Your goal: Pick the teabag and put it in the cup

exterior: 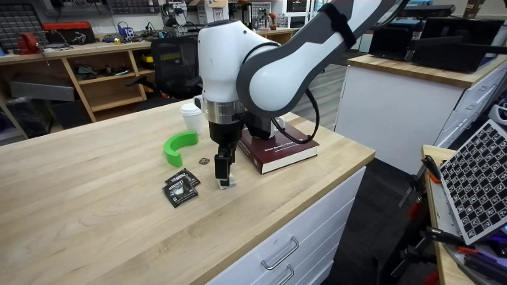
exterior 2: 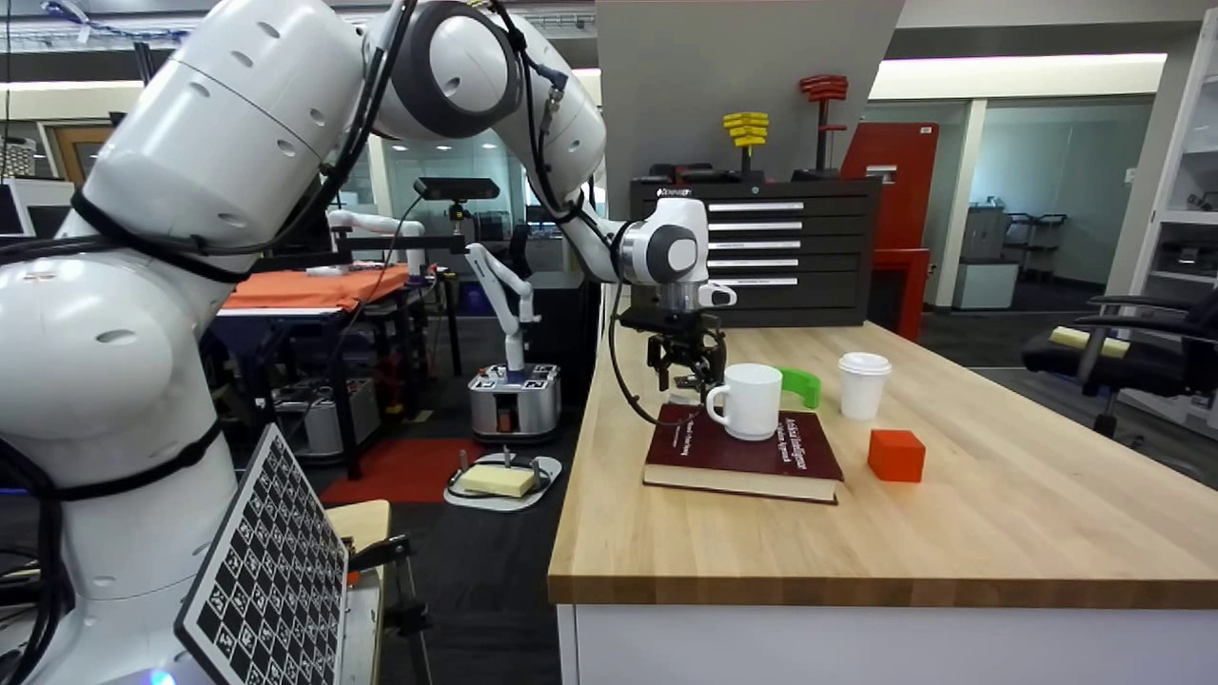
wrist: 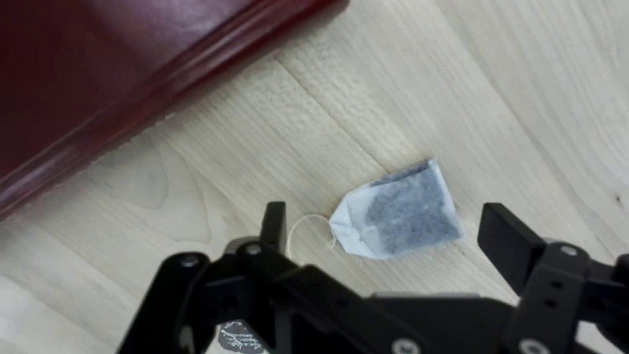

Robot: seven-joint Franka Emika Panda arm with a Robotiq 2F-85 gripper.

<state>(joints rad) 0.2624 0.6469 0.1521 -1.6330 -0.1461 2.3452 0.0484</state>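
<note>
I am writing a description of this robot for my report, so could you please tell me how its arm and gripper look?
The arm has smooth, rounded white shells with dark grey sections, black straps and black cables. A silver metal ring sits near the gripper, which is black, with blocky fingers and small silvery screws.

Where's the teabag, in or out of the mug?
Out: the teabag lies on the table; the mug stands on the book.
</note>
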